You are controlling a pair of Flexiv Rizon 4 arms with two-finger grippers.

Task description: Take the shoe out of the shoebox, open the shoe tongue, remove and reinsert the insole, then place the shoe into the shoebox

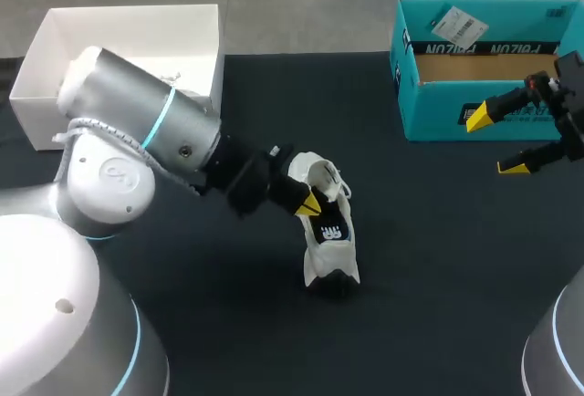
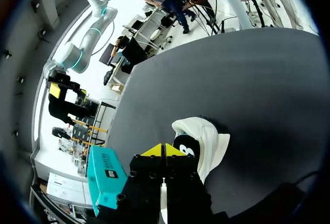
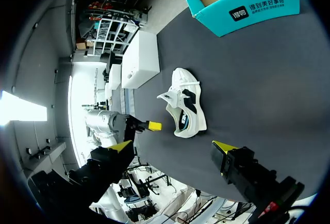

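Left gripper (image 1: 310, 203): pressing yellow tips together, grasping nothing visible, hovering just above white-and-black sneaker (image 1: 328, 232). Sneaker: lying out on dark table (image 1: 429, 277), well apart from teal shoebox (image 1: 438, 109). Right gripper (image 1: 494, 143): holding fingers spread wide, hanging near shoebox's front wall.

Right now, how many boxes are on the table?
2. An open white box sits at the far left of the table; an open teal shoebox sits at its far right. The shoe lies outside both, near the middle. No other box shows.
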